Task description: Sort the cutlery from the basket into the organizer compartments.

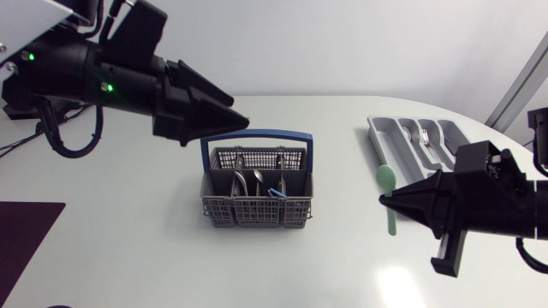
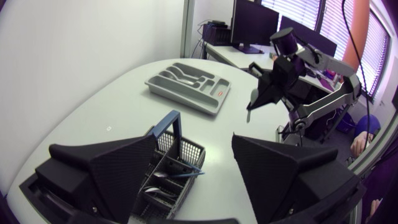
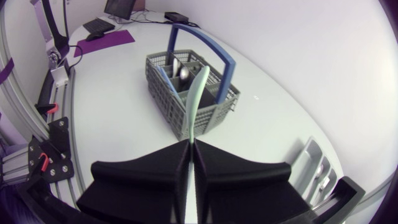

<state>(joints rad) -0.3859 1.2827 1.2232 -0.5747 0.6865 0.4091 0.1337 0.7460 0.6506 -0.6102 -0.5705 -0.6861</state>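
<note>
R pincer (image 1: 387,201) (image 3: 191,147) is closed on the handle of a pale green plastic spoon (image 1: 386,178) (image 3: 196,96). It grips from both sides just below the bowl, with the bowl end ahead of the fingertips and the handle's other end sticking out behind. In the head view the spoon is off the surface (image 1: 128,248), between basket and organizer and nearer the organizer's front end.

L pincer (image 1: 240,121) (image 2: 194,142) is open, fingers wide apart w/ nothing between them. It hangs above the rear left corner of the basket, which shows under and between the fingers in the L wrist view.

Grey cutlery basket (image 1: 257,212) (image 2: 186,154) (image 3: 166,93) w/ upright blue handle sits mid-surface. Inside it are a couple of metal spoons (image 1: 241,180) (image 3: 183,71), bowls up, plus a blue-handled piece (image 1: 276,192) (image 2: 186,174) lying tilted in a front compartment.

Grey organizer (image 1: 377,137) (image 2: 186,101) (image 3: 314,163) is at the far R of the surface, well apart from the basket. A metal fork (image 1: 424,137) lies in one long middle compartment, and more metal cutlery is in the next one, type unclear.
</note>
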